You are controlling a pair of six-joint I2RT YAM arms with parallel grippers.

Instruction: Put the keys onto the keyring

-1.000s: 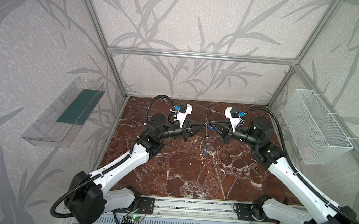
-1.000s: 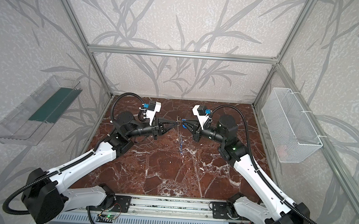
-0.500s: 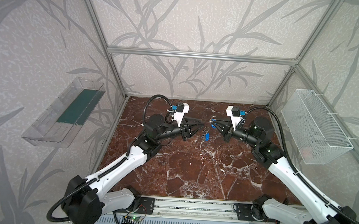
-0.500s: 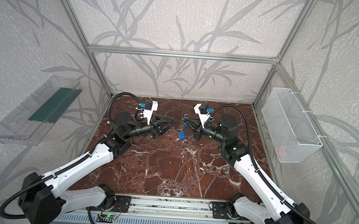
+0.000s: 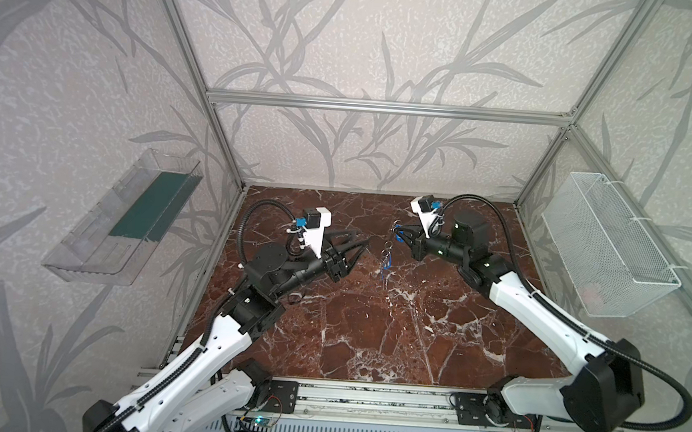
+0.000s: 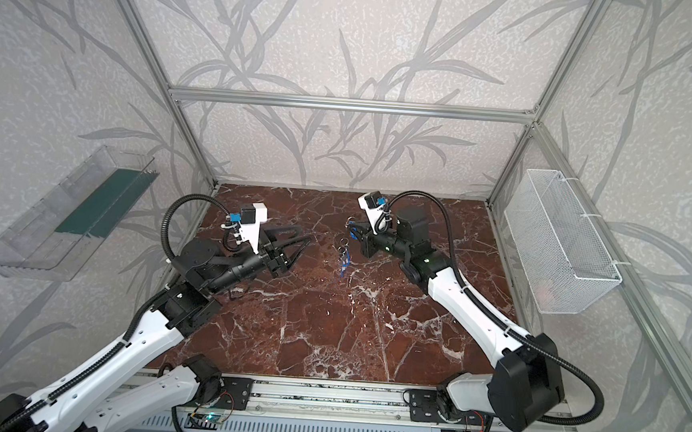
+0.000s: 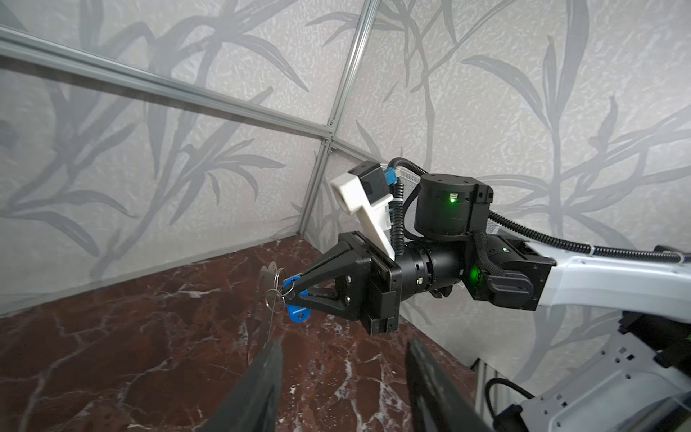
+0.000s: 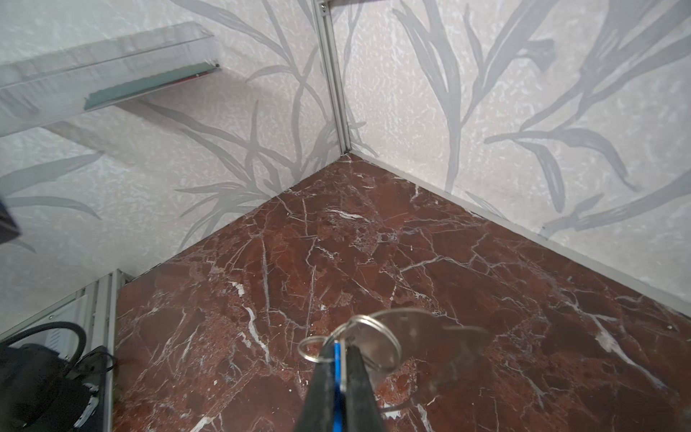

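Note:
My right gripper is shut on the blue tag of one of the keys, held above the marble floor. Wire rings and the grey keyring stick out just past its fingertips. In the left wrist view the right gripper pinches this bunch, with the keyring above it and a second blue tag below. In both top views more keys dangle under the right gripper. My left gripper is open and empty, a short way left of them.
A clear plastic shelf with a green strip hangs on the left wall. A white wire basket hangs on the right wall. Aluminium frame posts stand at the back corners. The marble floor spreads below both arms.
The left gripper has opened, let go of the bunch and drawn back to the left. The right gripper keeps its grip and has moved slightly left; the keys now hang from it alone.

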